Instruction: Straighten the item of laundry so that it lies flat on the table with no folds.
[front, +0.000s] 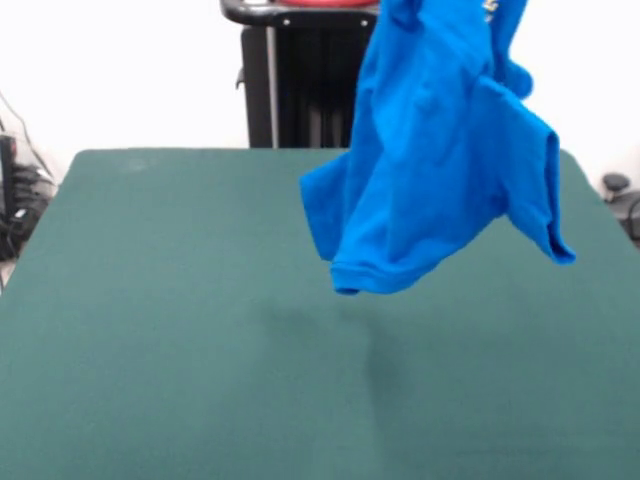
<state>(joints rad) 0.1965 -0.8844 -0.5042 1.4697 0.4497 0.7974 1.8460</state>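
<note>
**Op:** Logging the front view. I see the blue T-shirt (440, 150) hanging in the air, lifted clear of the green table (150, 330). It runs from the top edge of the picture at about 1 o'clock down to just right of centre.

**Obs:** Any contact with the table?

**Op:** None that I can see. The lowest hem hangs above the cloth, and a faint dark shadow lies on the felt just below it, around 6 o'clock from the hem.

**Obs:** Shape of the garment?

**Op:** Bunched and draped in heavy folds. One lobe with a rolled hem points toward 7 o'clock; a sleeve sticks out toward 4 o'clock. I see only plain blue fabric, plus a tiny yellow fleck at the very top edge.

**Obs:** End effector?

**Op:** I cannot tell. The shirt's top leaves the picture at 12 to 1 o'clock and whatever holds it is out of frame, so I have no sight of the gripper.

**Obs:** Background?

**Op:** The black pedestal (300, 80) stands behind the table at 12 o'clock, partly covered by the shirt. Cables (20, 210) lie at 9 o'clock, off the table's edge.
</note>
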